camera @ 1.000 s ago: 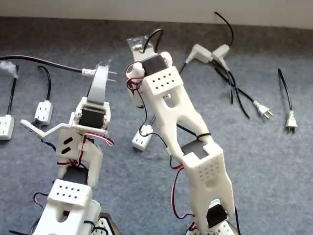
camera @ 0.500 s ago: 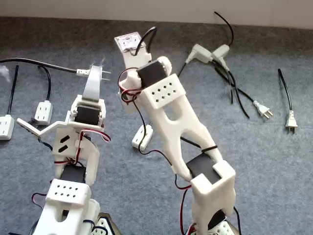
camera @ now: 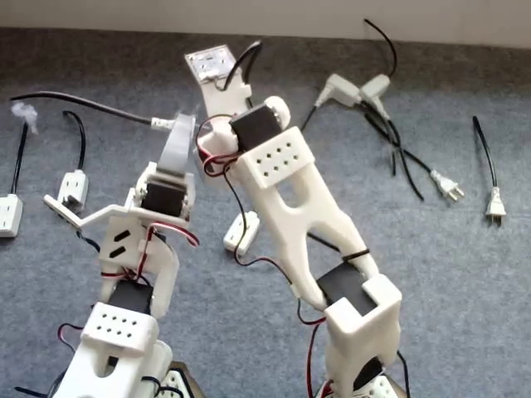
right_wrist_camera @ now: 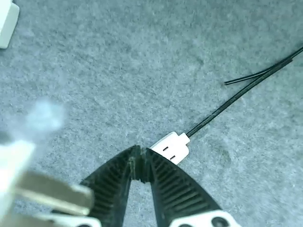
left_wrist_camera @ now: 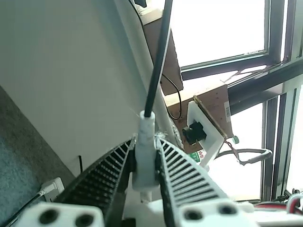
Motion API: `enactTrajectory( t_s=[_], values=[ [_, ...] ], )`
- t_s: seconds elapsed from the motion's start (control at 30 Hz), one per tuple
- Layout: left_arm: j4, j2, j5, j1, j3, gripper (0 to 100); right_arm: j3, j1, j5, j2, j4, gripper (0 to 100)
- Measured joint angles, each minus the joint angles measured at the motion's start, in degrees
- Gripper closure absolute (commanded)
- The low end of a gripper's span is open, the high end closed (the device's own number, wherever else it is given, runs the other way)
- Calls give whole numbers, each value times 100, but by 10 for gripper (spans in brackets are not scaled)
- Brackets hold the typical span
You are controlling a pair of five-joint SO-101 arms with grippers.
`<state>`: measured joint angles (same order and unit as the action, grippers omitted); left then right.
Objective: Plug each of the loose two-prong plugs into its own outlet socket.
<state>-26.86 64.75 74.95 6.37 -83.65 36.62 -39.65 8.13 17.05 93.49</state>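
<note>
The grey carpet (camera: 465, 298) carries everything. By its left edge lie a white socket block (camera: 10, 214) and, near it, a small socket (camera: 73, 189) on a black lead. A third socket (camera: 242, 232) lies mid-carpet, partly under the right arm (camera: 290, 199), whose long white links cross above it. Toward the right edge lie a black-cord plug (camera: 450, 189) and, near it, a white plug (camera: 494, 207). Two angled plugs (camera: 338, 89) lie at the far edge, their cords tangled.

The left arm (camera: 133, 249) rises from the near left corner with its wrist lifted. The left gripper (camera: 181, 133) tilts up toward the far edge, close beside the right arm's wrist. It is clamped on the held plug (camera: 163, 123), which is off the carpet. The plug's cord (camera: 83, 106) trails away toward the left edge. In the left wrist view the ribbed fingers (left_wrist_camera: 109, 170) squeeze the plug from both sides.

The right arm stretches from the near edge to the far edge, with its wrist bent downward. The right gripper (right_wrist_camera: 140, 160) has its fingertips pressed together with nothing visible between them. It hangs over the carpet. A slotted socket (right_wrist_camera: 171, 147) lies below the tips, and they do not touch it. Blurred prongs (right_wrist_camera: 47, 194) sit close to that lens.
</note>
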Motion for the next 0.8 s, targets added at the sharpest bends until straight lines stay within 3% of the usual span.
enactTrajectory(
  t_s=[0.37,0.8],
  values=[
    [0,9,-18,352,-70,994,-79,615,-290,9,-422,991],
    [0,9,-18,598,-158,994,-79,791,-299,9,-659,991]
  ],
)
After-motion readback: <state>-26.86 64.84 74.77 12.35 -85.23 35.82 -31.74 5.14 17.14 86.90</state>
